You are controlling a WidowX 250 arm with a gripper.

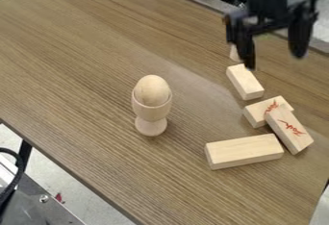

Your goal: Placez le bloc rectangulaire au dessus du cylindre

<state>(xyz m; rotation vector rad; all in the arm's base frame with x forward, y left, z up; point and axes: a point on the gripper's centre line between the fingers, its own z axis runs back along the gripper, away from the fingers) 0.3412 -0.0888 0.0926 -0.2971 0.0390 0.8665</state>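
Rectangular blocks of pale, smooth wood lie toward the right of the brown wood-grain table (83,75), and which of them the task means cannot be told. The longest block (244,151), nearest the camera, lies flat; it is plain, with straight edges, a light top and a slightly darker long side. Just beyond its right end, a block with red marks (289,129) is tilted, one end up on a second red-marked block (258,113). Farther back, a shorter plain block (245,81) lies flat, and near its far end a pale piece (235,54) is partly hidden by the gripper (272,42). The gripper hangs at the upper right, its two dark fingers spread well apart and nothing pinched between them. Left of the blocks, a wooden egg cup (151,112) stands upright, holding a wooden egg (152,88).
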